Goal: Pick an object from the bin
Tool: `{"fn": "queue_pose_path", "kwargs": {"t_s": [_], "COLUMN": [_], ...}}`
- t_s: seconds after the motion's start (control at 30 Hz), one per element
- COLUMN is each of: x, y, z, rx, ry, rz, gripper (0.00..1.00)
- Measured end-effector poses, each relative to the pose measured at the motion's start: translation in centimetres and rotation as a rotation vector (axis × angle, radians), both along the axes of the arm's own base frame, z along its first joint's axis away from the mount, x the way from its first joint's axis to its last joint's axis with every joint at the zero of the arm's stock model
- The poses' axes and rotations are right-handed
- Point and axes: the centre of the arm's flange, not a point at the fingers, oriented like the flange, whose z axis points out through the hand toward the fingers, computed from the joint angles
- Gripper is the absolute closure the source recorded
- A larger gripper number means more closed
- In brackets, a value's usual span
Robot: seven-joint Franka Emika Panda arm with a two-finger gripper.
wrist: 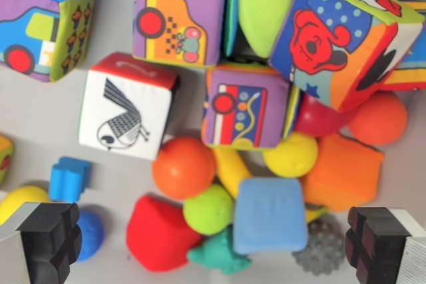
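Bare bin floor (40,134) open toward 9 o'clock, broken by a small blue block (68,177), a yellow ball, a blue ball and a toy at the edge. Narrow clear strip at 3 o'clock along the edge. Centre choked: bird cube (126,108), purple cube (245,106) and orange ball (183,167) packed touching. Toward 6 o'clock, between the wide-apart hand (213,237) fingers (50,237), crowded by red cushion (158,234), green ball (208,209), blue pad (269,214).

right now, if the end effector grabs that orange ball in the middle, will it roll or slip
The orange ball looks smooth and round, so it may squirt sideways under the fingers. Wedged against the green ball and red soft block, it probably won't roll far.
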Motion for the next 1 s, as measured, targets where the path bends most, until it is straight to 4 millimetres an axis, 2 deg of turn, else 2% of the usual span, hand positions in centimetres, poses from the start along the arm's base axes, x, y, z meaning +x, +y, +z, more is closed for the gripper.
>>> {"fn": "queue_pose_path", "kwargs": {"t_s": [1.0], "x": [1.2], "y": [-2.3], "z": [-1.5], "rx": [0.013], "ry": [-0.001], "rz": [0.283], "gripper": [0.0]}}
